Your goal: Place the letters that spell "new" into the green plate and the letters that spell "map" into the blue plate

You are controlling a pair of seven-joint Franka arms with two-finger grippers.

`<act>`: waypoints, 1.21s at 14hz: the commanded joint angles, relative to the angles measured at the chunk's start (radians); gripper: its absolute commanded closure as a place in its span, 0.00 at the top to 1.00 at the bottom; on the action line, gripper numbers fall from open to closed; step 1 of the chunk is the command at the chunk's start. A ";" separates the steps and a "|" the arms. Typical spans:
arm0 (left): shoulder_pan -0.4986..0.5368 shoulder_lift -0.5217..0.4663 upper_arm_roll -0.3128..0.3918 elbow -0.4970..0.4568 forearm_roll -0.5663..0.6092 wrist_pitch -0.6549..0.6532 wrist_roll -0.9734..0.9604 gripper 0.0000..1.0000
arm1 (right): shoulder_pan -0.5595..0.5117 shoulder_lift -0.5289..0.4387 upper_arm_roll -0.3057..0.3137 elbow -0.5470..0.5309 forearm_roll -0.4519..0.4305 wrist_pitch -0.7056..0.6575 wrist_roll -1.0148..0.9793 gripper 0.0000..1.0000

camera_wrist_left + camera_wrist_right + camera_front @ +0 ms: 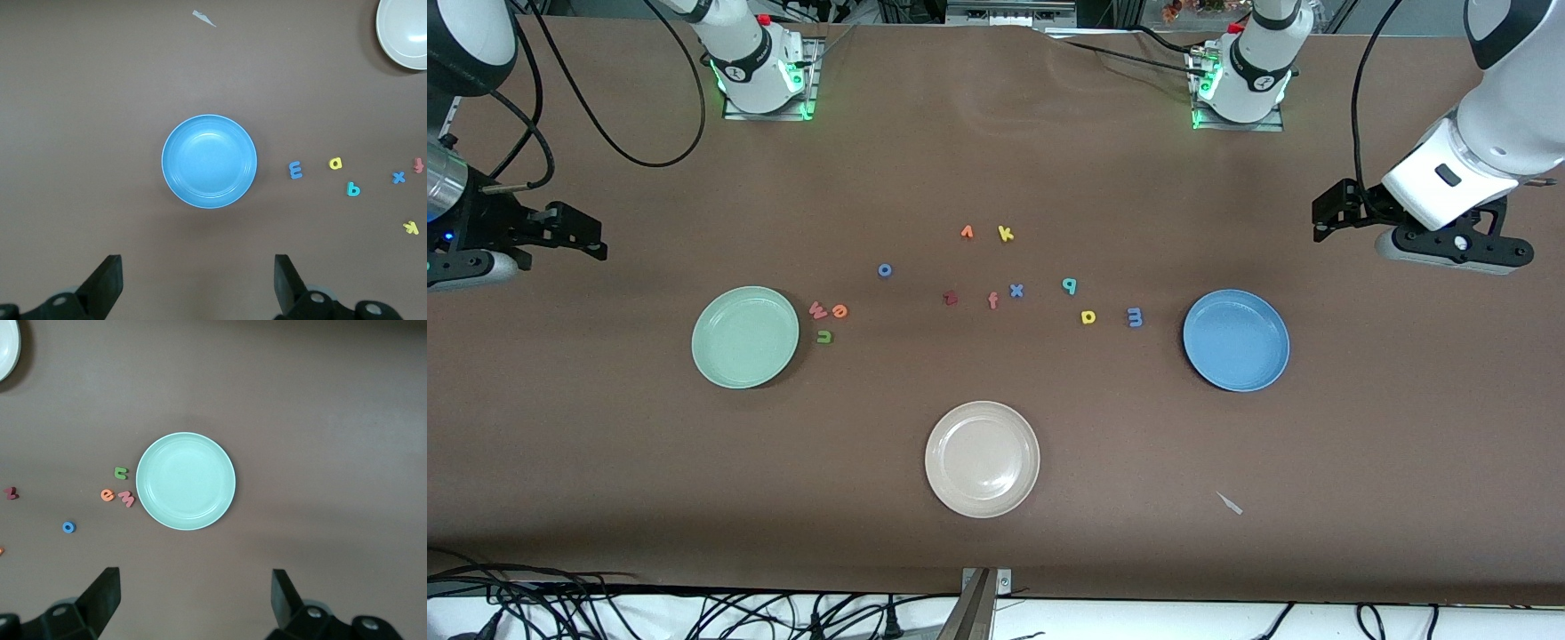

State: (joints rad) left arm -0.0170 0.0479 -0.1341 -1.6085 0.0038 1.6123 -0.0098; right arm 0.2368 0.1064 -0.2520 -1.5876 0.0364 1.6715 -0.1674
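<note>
Looking down, I see both grippers wide open, holding nothing. My left gripper [197, 283] hangs at the frame's bottom, the blue plate [209, 161] mid-frame above it, m [295, 170], a [335, 163], p [353, 189] beside. My right gripper [193, 600] faces the green plate [185, 481]; n [121, 473], e [107, 495], w [126, 499] lie just beside it.

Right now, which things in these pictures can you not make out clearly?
- Front view: the orange letter beside the yellow k is too small to read.
- Front view: the right gripper is partly cut off by the picture's edge.
- Left wrist view: the beige plate is cut off at the corner.
- Right wrist view: the same plate shows only as a sliver at the edge.
</note>
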 commanded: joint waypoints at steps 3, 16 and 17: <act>0.014 0.010 -0.010 0.016 0.027 0.035 0.025 1.00 | -0.004 -0.008 0.000 0.012 0.023 -0.016 -0.011 1.00; 0.008 0.012 -0.010 0.016 0.027 0.034 0.017 1.00 | -0.004 -0.007 -0.003 0.011 0.023 -0.021 -0.001 1.00; 0.008 0.012 -0.012 0.016 0.027 0.035 0.017 1.00 | -0.004 -0.007 -0.003 0.011 0.023 -0.022 -0.004 1.00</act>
State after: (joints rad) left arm -0.0114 0.0523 -0.1366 -1.6081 0.0038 1.6470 -0.0089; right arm 0.2366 0.1062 -0.2531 -1.5875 0.0421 1.6690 -0.1668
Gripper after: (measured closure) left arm 0.000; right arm 0.000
